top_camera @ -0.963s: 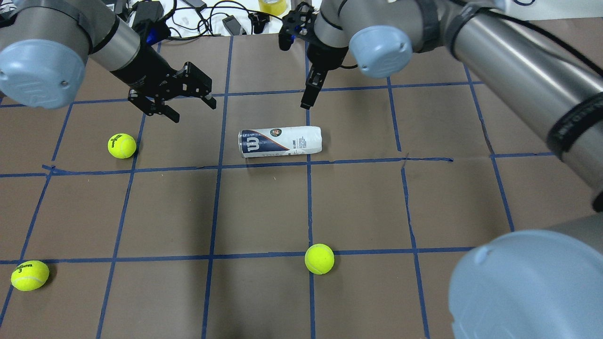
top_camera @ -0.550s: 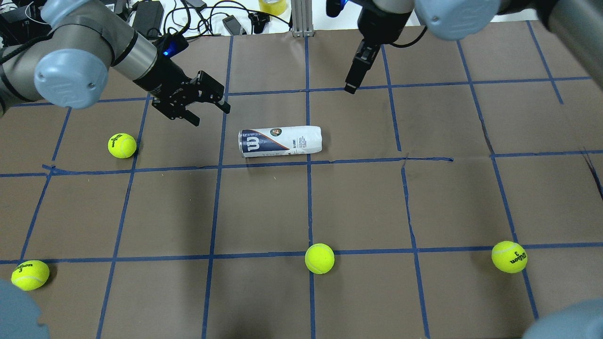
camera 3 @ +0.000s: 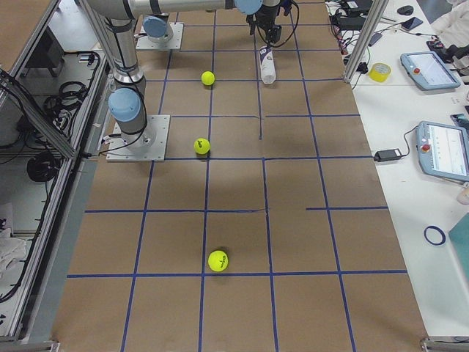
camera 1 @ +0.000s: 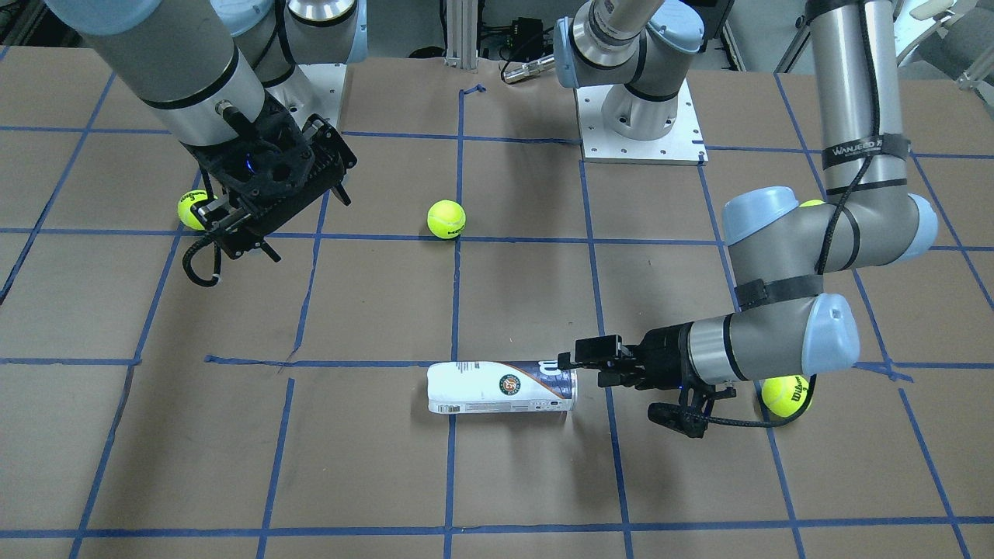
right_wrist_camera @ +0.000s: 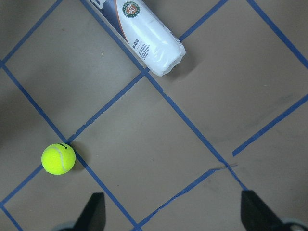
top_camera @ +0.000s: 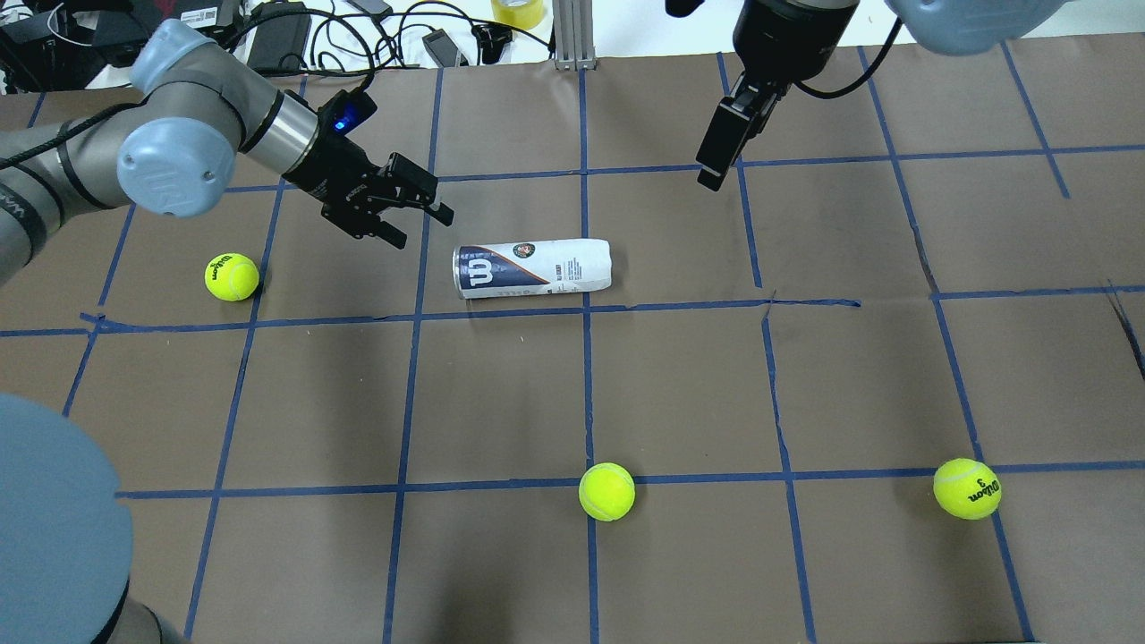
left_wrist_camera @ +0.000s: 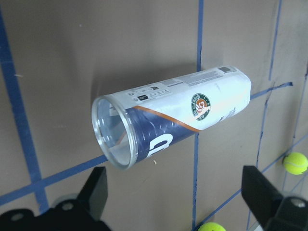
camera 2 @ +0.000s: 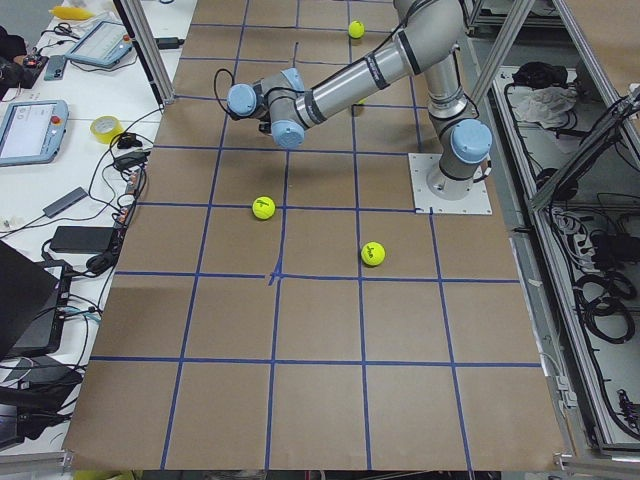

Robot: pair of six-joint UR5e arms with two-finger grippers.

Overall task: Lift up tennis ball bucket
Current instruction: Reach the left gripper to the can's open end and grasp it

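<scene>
- Overhead: the tennis ball bucket [top_camera: 533,268] lies on its side on the worktop [top_camera: 680,385], about midway between the left and right edges and nearer the far edge than the robot's own. The left pincer [top_camera: 422,225] hovers just beside its silver-rimmed mouth, jaws spread and touching nothing. The right pincer [top_camera: 711,174] hangs well apart, toward the far edge.
- Front-facing: the bucket rests flat, with a slim gap between its open end and the left pincer. I judge the approach nearly finished; clamping and raising are left.
- Right-end view: the bucket shows small and flat, too small to add more.
- Left wrist: the bucket's mouth faces the camera between two spread fingers [left_wrist_camera: 94,192]; no ball shows inside.
- Right wrist: this pincer's jaws are also apart, over bare paper, with the bucket's closed end at the top.
- Room: one tennis ball [top_camera: 232,276] lies toward the left edge, behind the left pincer. Bare paper surrounds the bucket, and no worktop edge is close.
</scene>
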